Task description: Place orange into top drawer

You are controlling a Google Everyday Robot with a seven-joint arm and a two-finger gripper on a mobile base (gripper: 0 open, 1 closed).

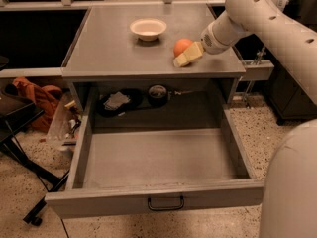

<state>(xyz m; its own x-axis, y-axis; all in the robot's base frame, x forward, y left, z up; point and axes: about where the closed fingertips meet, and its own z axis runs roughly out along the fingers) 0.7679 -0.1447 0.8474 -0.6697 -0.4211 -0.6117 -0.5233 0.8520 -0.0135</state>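
Observation:
The orange [181, 45] sits on the grey counter top [114, 48], right of centre and close to the front edge. My gripper [188, 55], at the end of the white arm [257, 14] reaching in from the upper right, is right against the orange's front right side, low over the counter. The top drawer [158, 157] below the counter is pulled fully out and holds nothing. Its flat front panel with the dark wire handle [166, 204] faces the camera.
A cream-white bowl [148, 28] stands on the counter behind and left of the orange. Dark items [117, 101] and a round black object [158, 93] lie on the shelf behind the drawer. An orange cloth [33, 91] and black stand legs [20, 155] are on the floor at left.

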